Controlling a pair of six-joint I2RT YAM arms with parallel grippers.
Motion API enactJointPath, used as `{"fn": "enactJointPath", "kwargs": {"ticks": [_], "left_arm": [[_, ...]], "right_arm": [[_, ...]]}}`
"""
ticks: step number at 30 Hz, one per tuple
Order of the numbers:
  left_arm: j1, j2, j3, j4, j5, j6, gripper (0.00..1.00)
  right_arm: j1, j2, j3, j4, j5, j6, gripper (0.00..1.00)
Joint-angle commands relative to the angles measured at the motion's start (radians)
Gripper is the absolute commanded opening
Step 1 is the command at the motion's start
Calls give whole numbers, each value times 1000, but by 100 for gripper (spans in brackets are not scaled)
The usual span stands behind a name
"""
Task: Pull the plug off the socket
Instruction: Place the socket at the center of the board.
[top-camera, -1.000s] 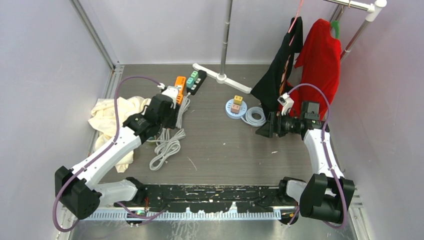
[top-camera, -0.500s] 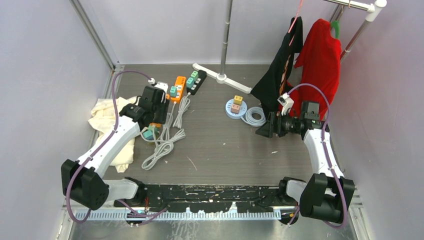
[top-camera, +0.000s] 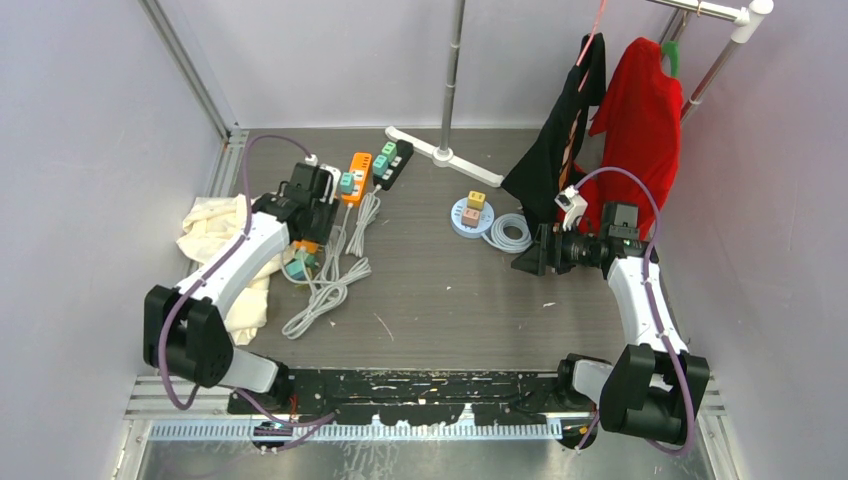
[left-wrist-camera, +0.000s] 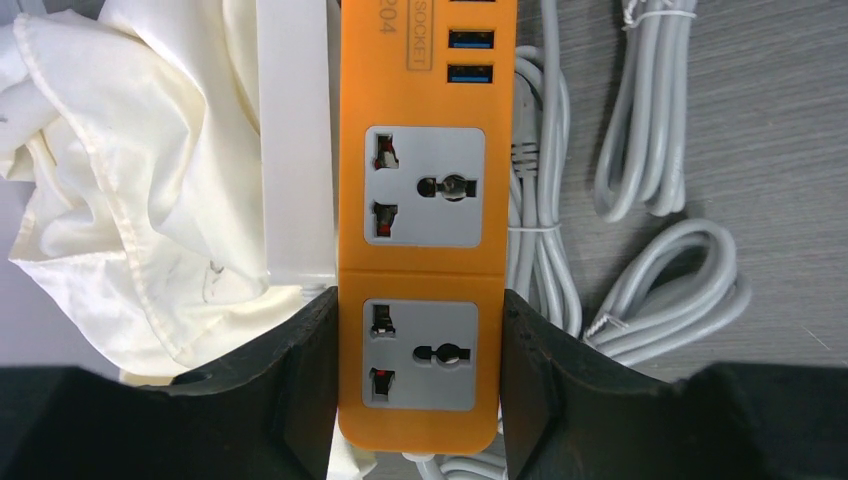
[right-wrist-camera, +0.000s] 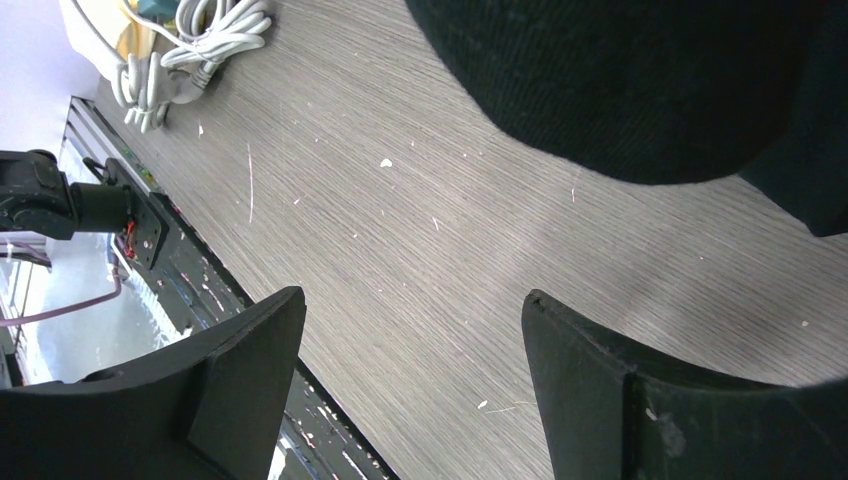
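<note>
Steadiness matters: left gripper clenches one end of orange power strip; it is lowering that while right gripper, jaws released and empty, stays still.

Light is bright, even and diffuse, falling from above, and shadows are faint and soft-edged. Between the fingers of the left gripper, the orange power strip is crisp, while the fingers themselves are near-featureless dark masses. Ahead of the right gripper the table grain is sharp. Beyond it, the black cloth shows little detail and casts a soft shadow.
</note>
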Motion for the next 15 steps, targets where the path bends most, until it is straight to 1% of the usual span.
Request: {"fn": "enactJointPath", "kwargs": {"ticks": [1,6,10,13,14,15], "left_arm": [[43,59,80,35,-12,58,0],[72,144,122,13,-14,36,0],[73,222,169,-24,-76,0,0],[73,264,196,-49,-91,-23,0],[73,276,201,-54,-98,-30,1],[74,282,200,-58,-102,-36,5]], "right_arm": [[-5,4,12,32,-24,6,84],[-6,9,13,32,-22,5,84],[-6,11,15,31,-20,4,84],[-6,13,15,29,-20,2,84],[-6,14,15,29,-20,2,84],[-7,14,15,29,-20,2,84]]}}
